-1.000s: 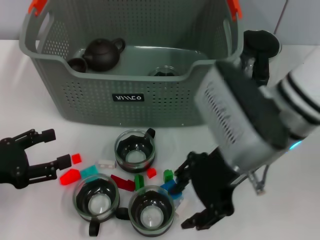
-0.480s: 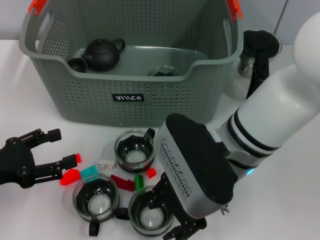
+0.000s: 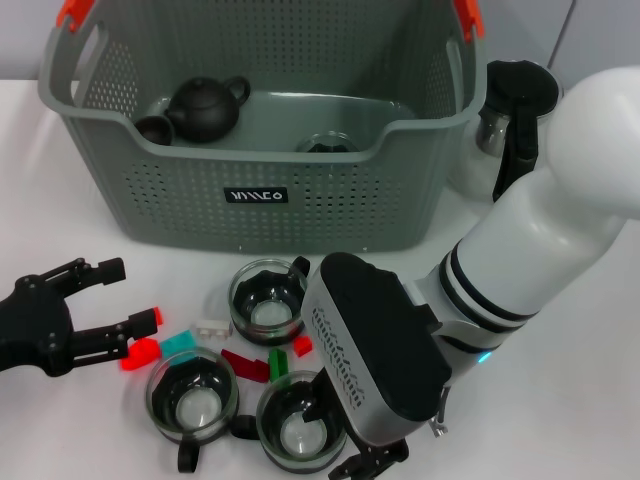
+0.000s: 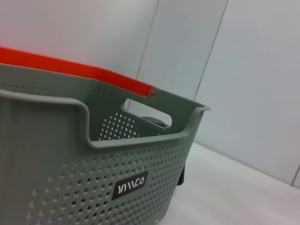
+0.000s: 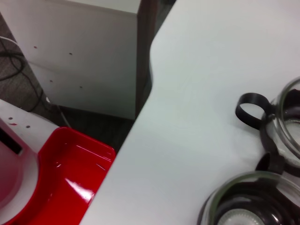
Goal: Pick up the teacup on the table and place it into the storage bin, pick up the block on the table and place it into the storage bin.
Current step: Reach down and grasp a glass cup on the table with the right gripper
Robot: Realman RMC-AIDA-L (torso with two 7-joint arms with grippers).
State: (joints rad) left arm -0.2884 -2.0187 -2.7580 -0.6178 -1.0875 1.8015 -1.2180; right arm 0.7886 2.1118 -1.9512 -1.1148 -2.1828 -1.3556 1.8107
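Now the right gripper [image 3: 345,455] hangs over the nearest teacup [image 3: 300,425], jaws likely hidden; left gripper [image 3: 118,297], jaws spread, flanks a red block [image 3: 141,352]; storage bin [image 3: 255,190] beyond

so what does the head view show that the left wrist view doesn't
Only the head view shows the three glass teacups on the table, e.g., the coloured blocks, the dark teapot inside the bin, the glass jug, the left gripper with open fingers, and the right arm. Both views show the pale wall panels behind. Both share the storage bin, its black label and an orange handle clip.
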